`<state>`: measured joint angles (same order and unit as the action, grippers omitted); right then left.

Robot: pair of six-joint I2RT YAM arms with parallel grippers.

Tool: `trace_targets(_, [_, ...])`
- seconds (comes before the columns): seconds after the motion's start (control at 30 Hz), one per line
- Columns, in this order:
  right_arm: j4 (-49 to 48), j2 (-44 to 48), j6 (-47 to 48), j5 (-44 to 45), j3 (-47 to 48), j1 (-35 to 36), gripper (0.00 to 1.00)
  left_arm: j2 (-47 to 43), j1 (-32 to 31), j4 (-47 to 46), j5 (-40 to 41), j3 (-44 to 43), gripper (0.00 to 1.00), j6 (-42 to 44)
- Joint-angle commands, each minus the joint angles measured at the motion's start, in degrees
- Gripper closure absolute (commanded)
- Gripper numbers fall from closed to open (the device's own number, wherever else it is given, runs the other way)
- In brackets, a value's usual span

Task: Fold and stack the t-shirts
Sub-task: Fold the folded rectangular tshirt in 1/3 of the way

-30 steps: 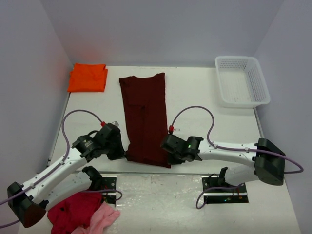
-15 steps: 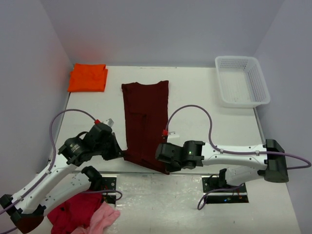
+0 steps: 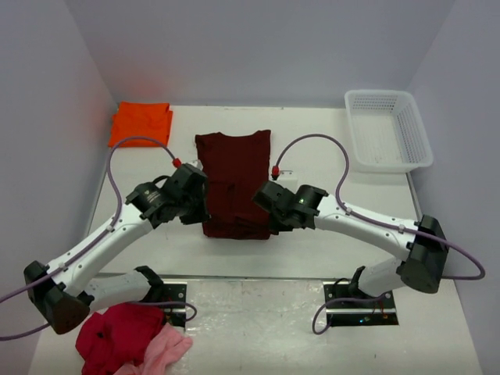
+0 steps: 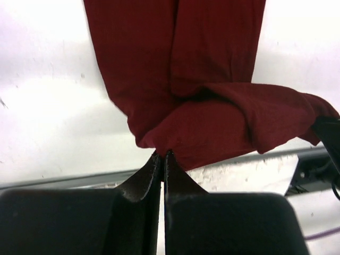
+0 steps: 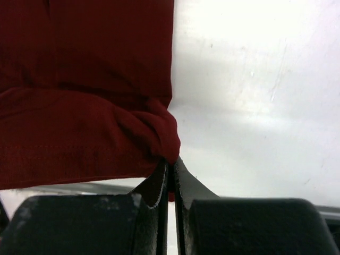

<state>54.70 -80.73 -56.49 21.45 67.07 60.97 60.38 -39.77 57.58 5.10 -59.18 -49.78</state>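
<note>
Left hand [image 4: 162, 157] and right hand [image 5: 171, 163] each pinch a maroon t-shirt [image 3: 234, 168] corner, mid-fold; next, lay corners on its far edge (then let go).

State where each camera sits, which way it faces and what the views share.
Top external: above and behind the bases, looking down at the table; left arm, right arm, maroon t-shirt, orange t-shirt, basket.
Left wrist: on that arm, looking past shut left jaws at a pinched maroon corner.
Right wrist: same, right jaws, other corner.
All share the maroon t-shirt.
</note>
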Motion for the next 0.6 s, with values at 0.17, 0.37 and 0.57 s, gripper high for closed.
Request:
trace_targets(0.17, [-4.8, -10.3, 18.8, -0.3, 8.9, -8.3, 1.00, 11.5, 4.2, -4.7, 8.2, -7.7, 1.00, 8.6])
trace_targets(0.37, [-7.1, -16.5, 25.9, -4.0, 15.4, -13.3, 1.00, 15.3, 12.3, -8.9, 7.3, -7.4, 1.00, 12.2])
trace_targets(0.57, [-7.6, -23.2, 29.8, -8.3, 22.7, -16.8, 1.00, 24.1, 13.8, -11.6, 6.5, -11.7, 1.00, 13.8])
